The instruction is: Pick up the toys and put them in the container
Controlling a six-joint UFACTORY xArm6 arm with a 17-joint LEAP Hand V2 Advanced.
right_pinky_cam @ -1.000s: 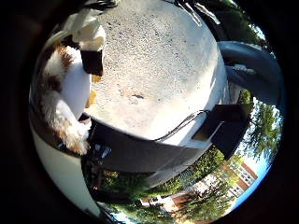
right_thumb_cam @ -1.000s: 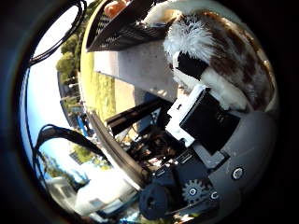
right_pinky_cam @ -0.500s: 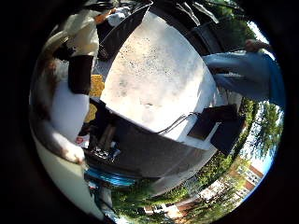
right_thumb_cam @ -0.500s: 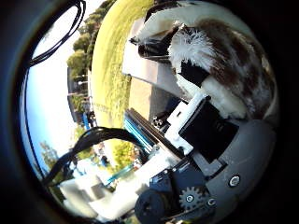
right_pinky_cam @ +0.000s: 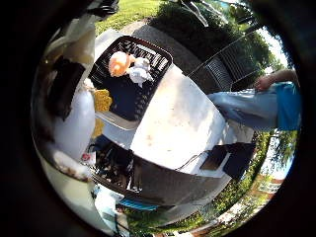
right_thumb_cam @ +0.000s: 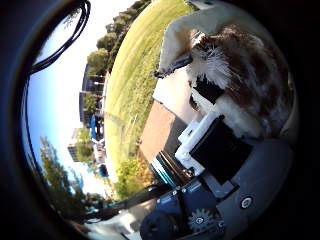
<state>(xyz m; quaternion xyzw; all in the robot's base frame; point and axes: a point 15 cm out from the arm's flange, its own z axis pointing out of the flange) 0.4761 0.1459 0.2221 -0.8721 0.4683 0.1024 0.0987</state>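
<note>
A furry brown-and-white plush toy lies close against the palm, and my right hand is shut on it, white and black fingers curled round it. Its white body and yellow parts also show in the little finger side view. Well below the palm stands a black slatted container at one end of the pale table. An orange toy and a white toy lie inside it.
A person in blue stands at the table's far side, touching nothing. A black mesh chair stands beside them. Dark flat objects sit at the table's edge. Grass, pavement and trees surround the table.
The hand has risen from the table with the plush toy still held. The table now looks smaller, and the black container with its two toys has come into view.
</note>
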